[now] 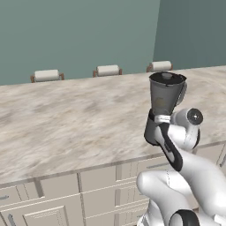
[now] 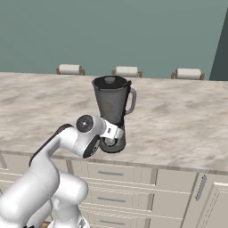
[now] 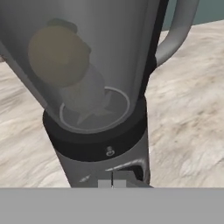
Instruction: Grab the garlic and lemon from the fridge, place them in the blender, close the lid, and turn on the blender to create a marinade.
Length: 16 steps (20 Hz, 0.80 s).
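The end effector (image 3: 112, 183) holds up the blender (image 2: 112, 111) by its front, low on the grey base. In the hand view the two finger tips sit side by side, right at the base's front where a dark recess shows just above and beside them. Directly above the end effector rises the smoky jar, and through its wall the lemon (image 3: 59, 56) shows as a dull yellow ball, up and to the left of the fingers. Just below the lemon, nearer the end effector, a paler lump that looks like the garlic (image 3: 87, 89) rests against the jar bottom, though the tinted wall blurs its outline. The jar's handle curves away above and to the right of the fingers.

From the right base view the end effector (image 2: 115, 132) meets the blender base at its front, with the lid (image 2: 110, 81) seated on the jar's mouth well above it. The left base view shows the same black lid (image 1: 167, 78) on top of the jar and the blender (image 1: 164, 103) held up above the marbled bench (image 1: 66, 119), which spreads out to either side of the end effector and beyond it. Three stools (image 2: 127, 71) stand along the bench's far edge, well past the blender.
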Available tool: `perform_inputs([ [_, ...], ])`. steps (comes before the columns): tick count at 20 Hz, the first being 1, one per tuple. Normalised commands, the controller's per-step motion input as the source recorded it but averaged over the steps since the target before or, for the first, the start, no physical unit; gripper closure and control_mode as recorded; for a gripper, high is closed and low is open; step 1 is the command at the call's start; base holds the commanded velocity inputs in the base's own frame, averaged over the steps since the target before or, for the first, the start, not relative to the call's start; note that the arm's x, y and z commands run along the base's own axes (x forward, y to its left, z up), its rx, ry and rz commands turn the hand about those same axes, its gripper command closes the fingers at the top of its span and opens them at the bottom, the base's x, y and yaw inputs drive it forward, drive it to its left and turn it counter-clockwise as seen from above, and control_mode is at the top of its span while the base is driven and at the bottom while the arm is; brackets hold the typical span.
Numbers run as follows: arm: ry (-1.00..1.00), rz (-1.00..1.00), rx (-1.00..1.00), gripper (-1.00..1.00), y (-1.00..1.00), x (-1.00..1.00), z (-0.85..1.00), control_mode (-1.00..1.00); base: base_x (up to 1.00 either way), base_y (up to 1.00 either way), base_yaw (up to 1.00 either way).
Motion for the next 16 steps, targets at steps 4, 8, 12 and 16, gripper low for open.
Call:
perform_inputs([
  [4, 0.0, 0.0, 0.0, 1.0, 0.0, 0.14, -0.02, -1.0, 0.0, 0.0, 0.0],
  [8, 0.0, 0.0, 0.0, 1.0, 0.0, 0.04, -0.01, -1.0, 0.0, 0.0, 0.0],
  [12, 0.0, 0.01, 0.0, 1.0, -0.02, 0.01, 0.0, -1.0, 0.0, 0.0, 0.0],
  [16, 0.0, 0.02, 0.0, 1.0, -0.1, 0.0, 0.0, -1.0, 0.0, 0.0, 0.0],
])
